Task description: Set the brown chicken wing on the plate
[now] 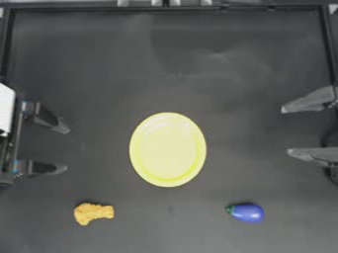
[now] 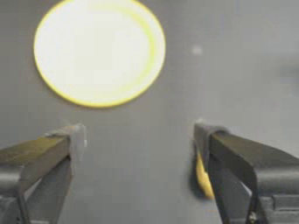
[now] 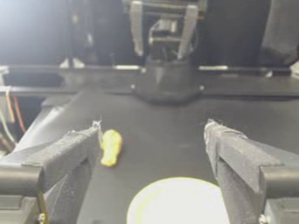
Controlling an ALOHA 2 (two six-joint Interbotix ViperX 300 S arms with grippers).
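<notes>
We see left gripper (image 1: 64,148) wide open, empty | right gripper (image 1: 285,131) wide open, empty | chicken wing (image 1: 93,213) beside left fingers, off plate (image 1: 167,149) | looks light, stiff, bumpy; we pinch its narrow middle

Left pincer (image 1: 64,148) and right pincer (image 1: 285,131) parked apart, jaws wide.

The plate (image 1: 167,149) lies at the middle of the table (image 1: 198,59). The brown chicken wing (image 1: 93,213) lies toward the near left corner, well apart from it; the toy eggplant (image 1: 246,212) lies toward the near right.
</notes>
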